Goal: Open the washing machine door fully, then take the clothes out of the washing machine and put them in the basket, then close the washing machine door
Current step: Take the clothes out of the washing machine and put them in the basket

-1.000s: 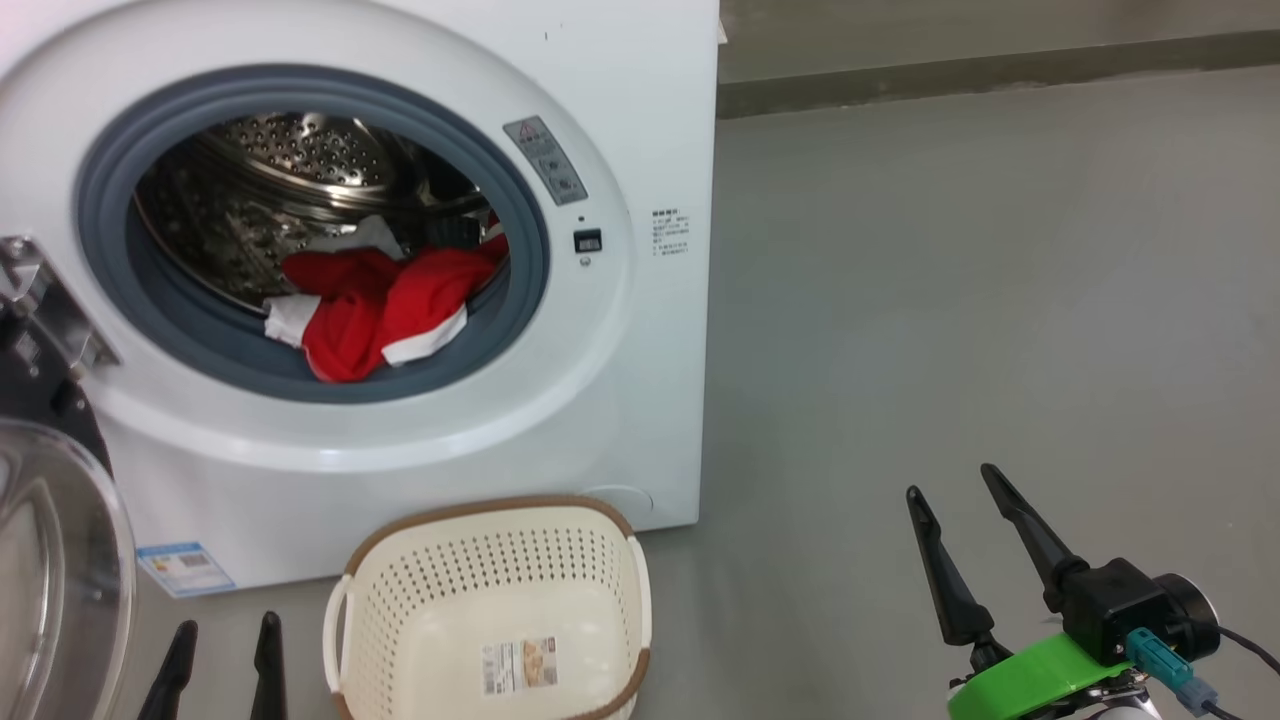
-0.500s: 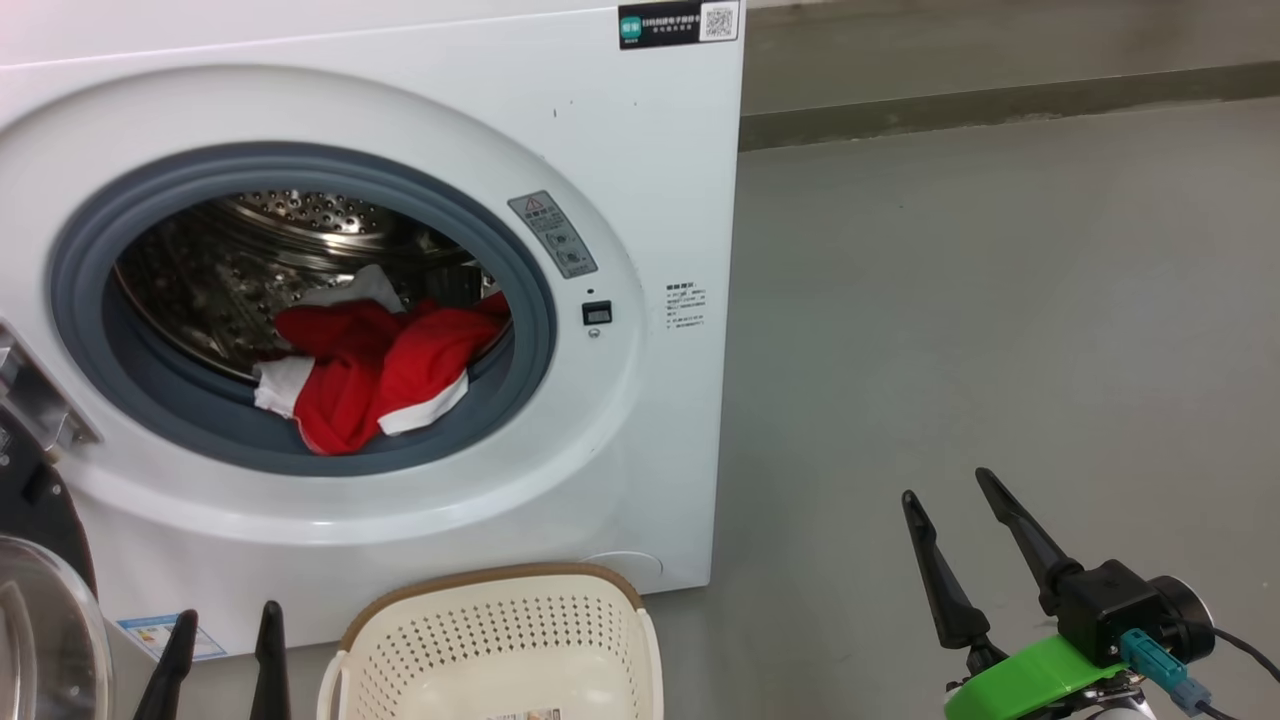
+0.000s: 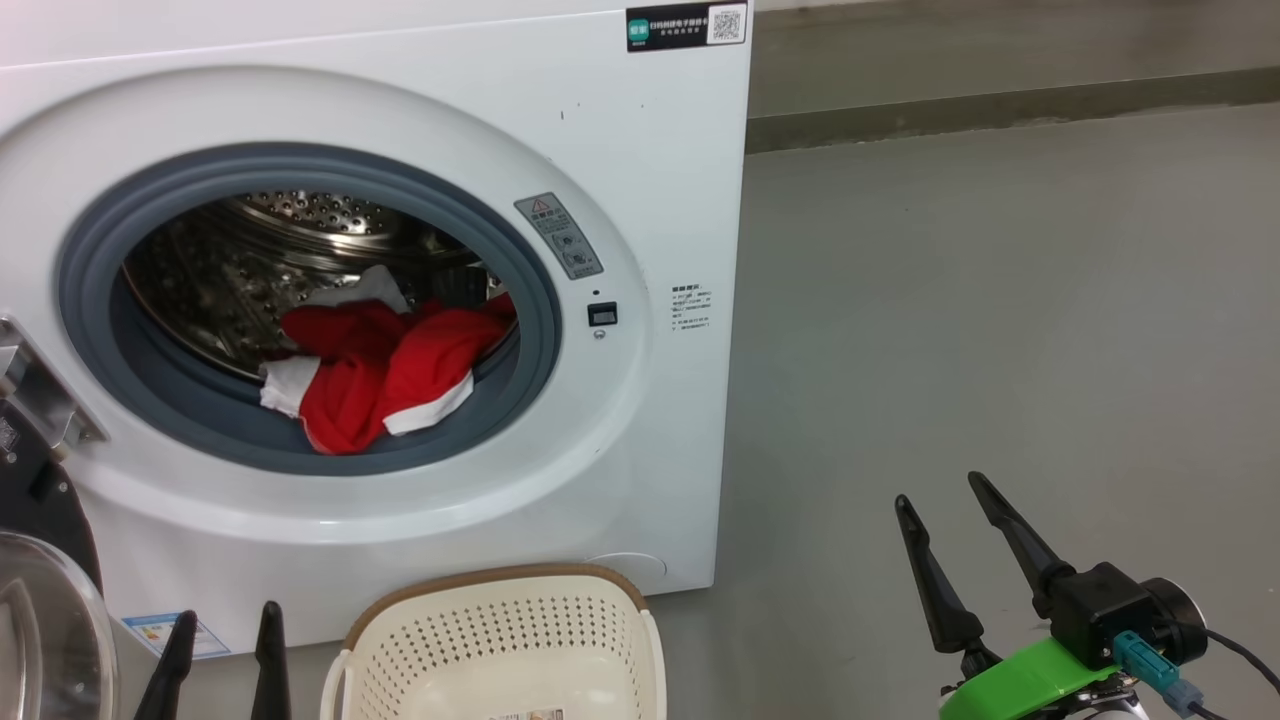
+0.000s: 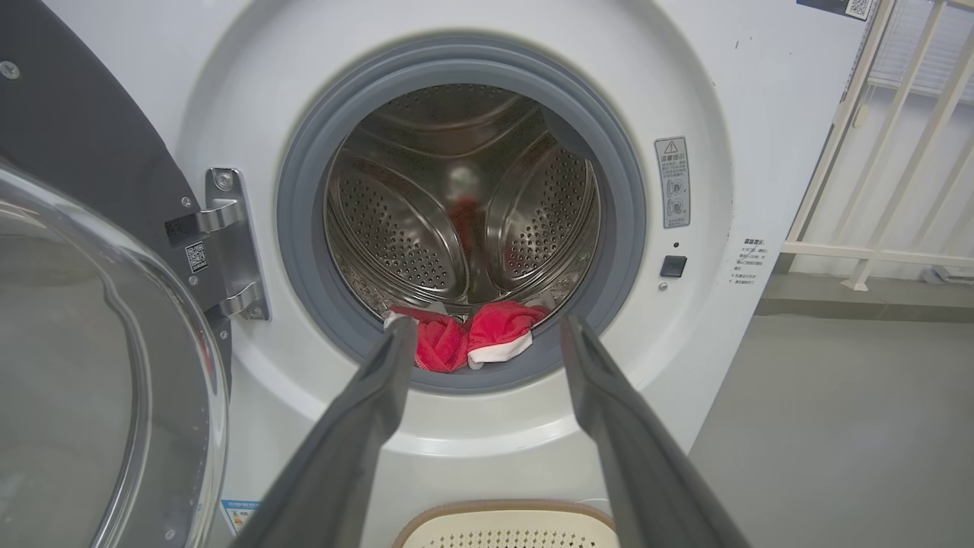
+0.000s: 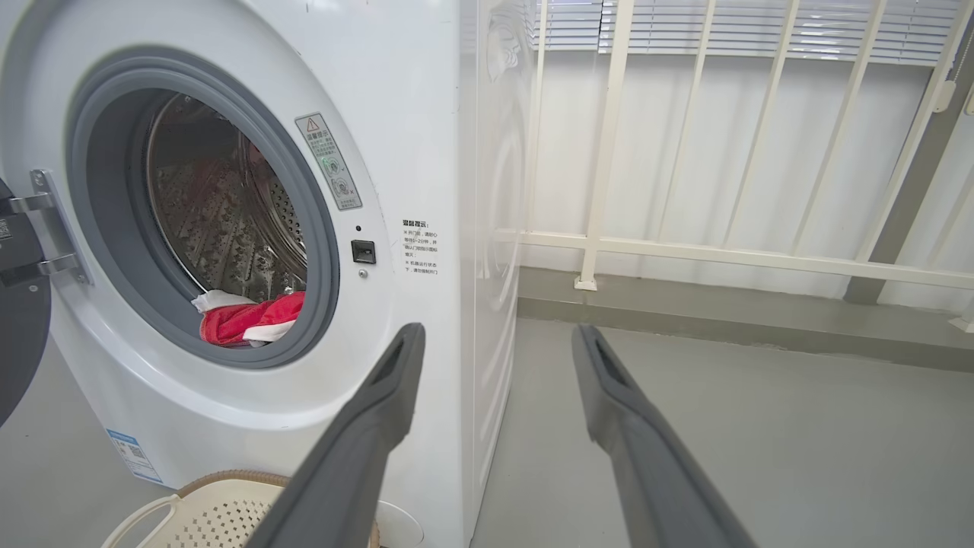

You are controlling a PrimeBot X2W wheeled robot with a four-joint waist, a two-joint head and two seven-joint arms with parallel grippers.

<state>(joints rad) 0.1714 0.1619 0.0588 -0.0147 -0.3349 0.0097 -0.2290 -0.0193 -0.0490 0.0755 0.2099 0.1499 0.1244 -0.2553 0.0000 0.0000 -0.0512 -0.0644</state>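
Left arm: the left gripper (image 3: 227, 620) sits low at the lower left of the head view, its two dark fingers pointing up at the front of the washing machine (image 3: 640, 200); they stand parted with nothing between them, and in the left wrist view their tips frame the lower lip of the opening
Right arm: the right gripper (image 3: 940, 492) is held well to the right of the machine over bare floor (image 3: 1000, 300), fingers spread and empty, leaning a little to the left, with a green bracket (image 3: 1010, 680) at their base
Door: the washing machine door (image 4: 76, 380) is swung out to the left on its metal hinge (image 4: 228, 243); the frame edge cuts it, so how far round it stands is hard to judge
Clothes: the clothes (image 3: 385, 375) lie heaped at the front bottom of the steel drum (image 4: 396, 228), one fold draped over the grey rubber ring (image 3: 90, 330)
Basket: the basket (image 3: 490, 582) stands on the floor just in front of the machine, below the opening, nearer the left gripper
Floor: smooth, plain grey
Room: a white railing (image 5: 685, 251) with blinds behind it runs to the right of the machine
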